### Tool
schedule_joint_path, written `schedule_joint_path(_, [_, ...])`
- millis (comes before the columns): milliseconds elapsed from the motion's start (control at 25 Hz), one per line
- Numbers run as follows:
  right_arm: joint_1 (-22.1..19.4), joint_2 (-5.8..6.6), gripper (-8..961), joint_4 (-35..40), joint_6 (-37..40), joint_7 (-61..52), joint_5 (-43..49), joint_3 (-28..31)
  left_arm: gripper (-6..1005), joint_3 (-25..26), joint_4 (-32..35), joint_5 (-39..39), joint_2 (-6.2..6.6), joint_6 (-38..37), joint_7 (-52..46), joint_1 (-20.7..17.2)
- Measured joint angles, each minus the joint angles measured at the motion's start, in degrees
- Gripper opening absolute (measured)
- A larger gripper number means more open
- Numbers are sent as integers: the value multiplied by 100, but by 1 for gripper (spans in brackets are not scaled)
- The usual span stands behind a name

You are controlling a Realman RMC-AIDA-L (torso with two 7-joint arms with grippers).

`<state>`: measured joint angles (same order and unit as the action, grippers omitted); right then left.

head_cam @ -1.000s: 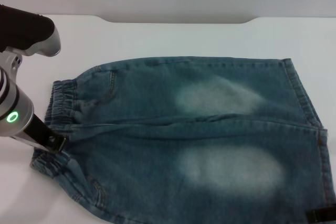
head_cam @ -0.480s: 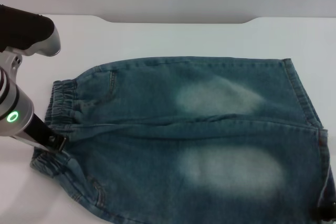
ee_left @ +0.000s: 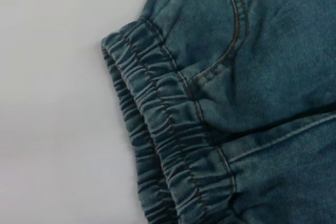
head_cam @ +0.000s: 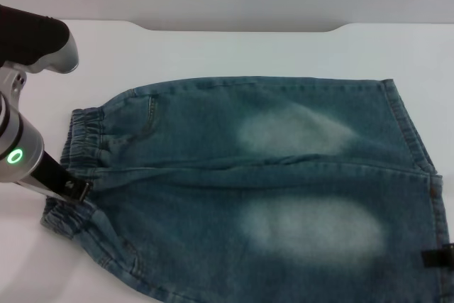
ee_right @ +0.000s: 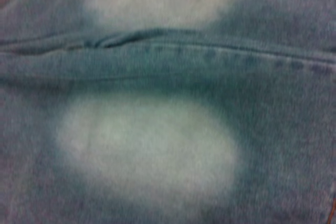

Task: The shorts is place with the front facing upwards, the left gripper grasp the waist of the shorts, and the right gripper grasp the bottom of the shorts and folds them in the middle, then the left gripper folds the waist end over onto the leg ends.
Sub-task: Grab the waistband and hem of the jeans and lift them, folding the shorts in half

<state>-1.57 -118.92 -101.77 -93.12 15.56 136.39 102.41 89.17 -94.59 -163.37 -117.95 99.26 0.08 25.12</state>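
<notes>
The shorts (head_cam: 269,182) lay flat on the white table (head_cam: 234,51), front up, with two pale faded patches on the thighs. The waist (head_cam: 81,147) was at the robot's left and the bottom of the shorts (head_cam: 418,147) at its right.

The left gripper (head_cam: 76,191) was down at the waist, its black tip touching the ruched band about midway along it. The silver arm with the green ring light (head_cam: 14,156) rose away from the cloth behind it, on the side away from the legs. Whether its fingers were spread or pinched on the band could not be told, since the tip hid them. In the left wrist view the gathered band (ee_left: 157,135) ran just beside bare table, with a stitched pocket curve (ee_left: 231,35) further into the denim from that gripper.

The right gripper (head_cam: 438,258) showed only as a small black piece at the frame's edge, near the leg hem and apparently over the denim; contact was unclear. How its plates stood could not be told. Its wrist view looked down on the centre seam (ee_right: 173,48), with a faded patch on either side.
</notes>
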Motion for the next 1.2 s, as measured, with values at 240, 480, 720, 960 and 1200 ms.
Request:
schedule_joint_path(240, [-18,-8,11,7,64,54,-156,102,42,-21,-29,13,-7,-20,0,-29])
schedule_joint_path(480, [34,2,37,145,127,71,-54,314,42,-16,-88,14,-8,-9,-9,-21])
schedule_joint_path(720, [229,15,64,454,-74,176,44,209,41,-25,-45,16,-9,-16,-11,21])
schedule_joint_path(960, [260,22,164,301,-220,187,49,204,41,-29,-16,13,-8,-19,-9,30])
schedule_joint_path(1200, [311,20,412,-112,-376,75,461,297,42,-22,35,10,-10,-25,-5,61])
